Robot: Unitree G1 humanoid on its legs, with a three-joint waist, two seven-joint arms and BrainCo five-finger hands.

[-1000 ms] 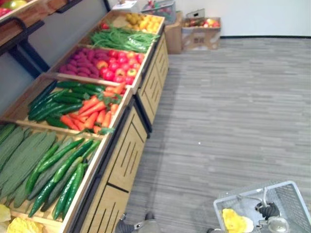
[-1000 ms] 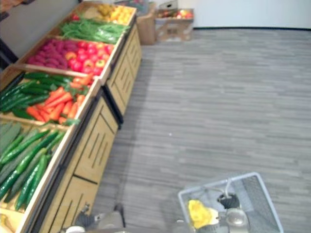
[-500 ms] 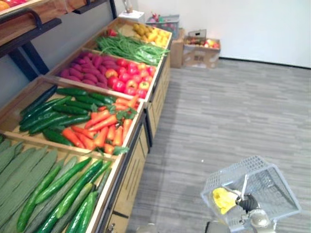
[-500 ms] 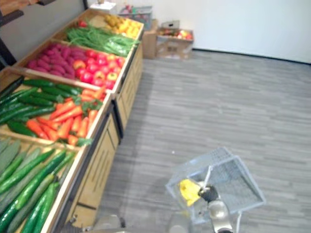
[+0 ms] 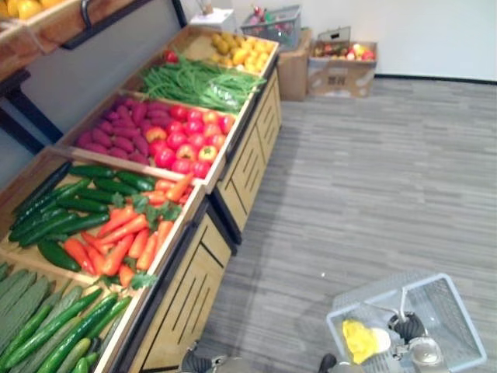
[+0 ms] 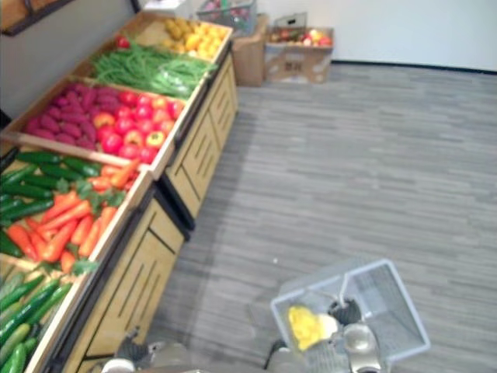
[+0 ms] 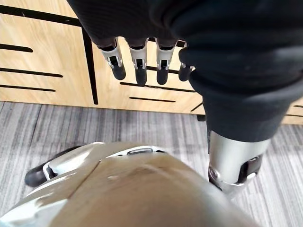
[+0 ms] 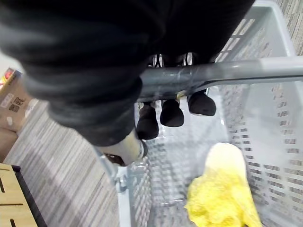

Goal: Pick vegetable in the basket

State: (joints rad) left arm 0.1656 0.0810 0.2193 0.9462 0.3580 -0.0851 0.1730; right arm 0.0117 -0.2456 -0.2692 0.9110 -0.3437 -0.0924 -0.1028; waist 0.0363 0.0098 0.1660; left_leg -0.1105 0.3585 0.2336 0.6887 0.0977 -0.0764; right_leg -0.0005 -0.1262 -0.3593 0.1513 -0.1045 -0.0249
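Clamping right robot hand (image 8: 171, 112) round handle (image 8: 227, 73) of basket (image 5: 452, 311) holding yellow vegetable (image 8: 222, 189); dangling left robot hand (image 7: 141, 64) straight-fingered beside stand (image 7: 42, 47).

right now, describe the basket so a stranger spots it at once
Over the grey plank floor beside the long wooden produce stand, look at the near end. The basket hangs from the right hand: pale grey mesh, one yellow vegetable inside.

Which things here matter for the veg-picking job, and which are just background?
Job: basket, its handle held in the right hand; yellow vegetable inside it; left hand, open, by the stand; carrots, cucumbers, green beans as possible picks.
Lying about: red fruit, cardboard boxes, grey crate.
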